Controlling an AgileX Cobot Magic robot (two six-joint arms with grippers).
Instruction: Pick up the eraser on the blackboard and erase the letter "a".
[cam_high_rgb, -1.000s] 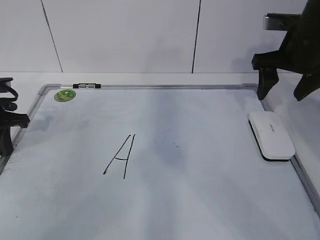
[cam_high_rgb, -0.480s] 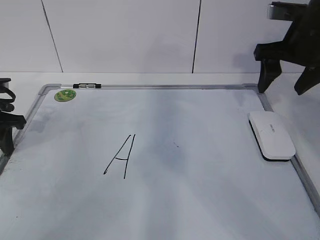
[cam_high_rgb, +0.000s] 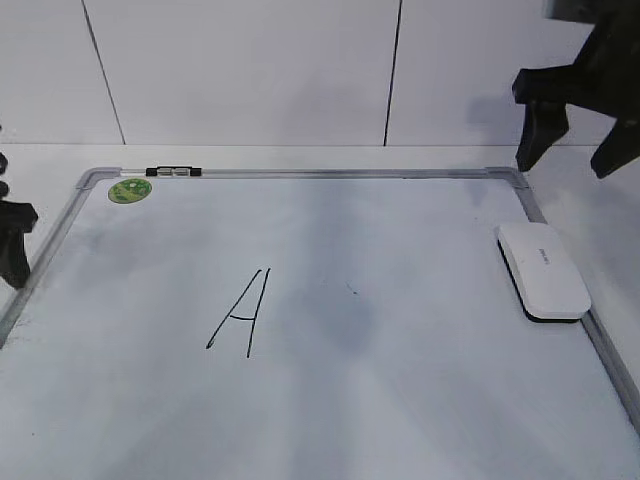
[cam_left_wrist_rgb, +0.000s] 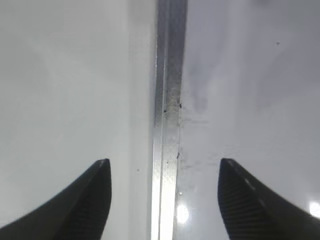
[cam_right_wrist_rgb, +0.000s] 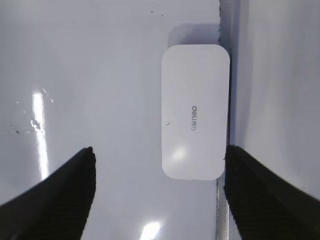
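Rising and drifting outward over the last second, right gripper (cam_right_wrist_rgb: 159, 192) jaws spread wide above the eraser (cam_high_rgb: 543, 271), untouched at the blackboard (cam_high_rgb: 330, 420) right frame; left gripper (cam_left_wrist_rgb: 164, 200) spread too, so pickup not begun.

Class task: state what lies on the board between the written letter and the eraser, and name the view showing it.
Exterior view: only bare, smudged blackboard separates the letter from the eraser.
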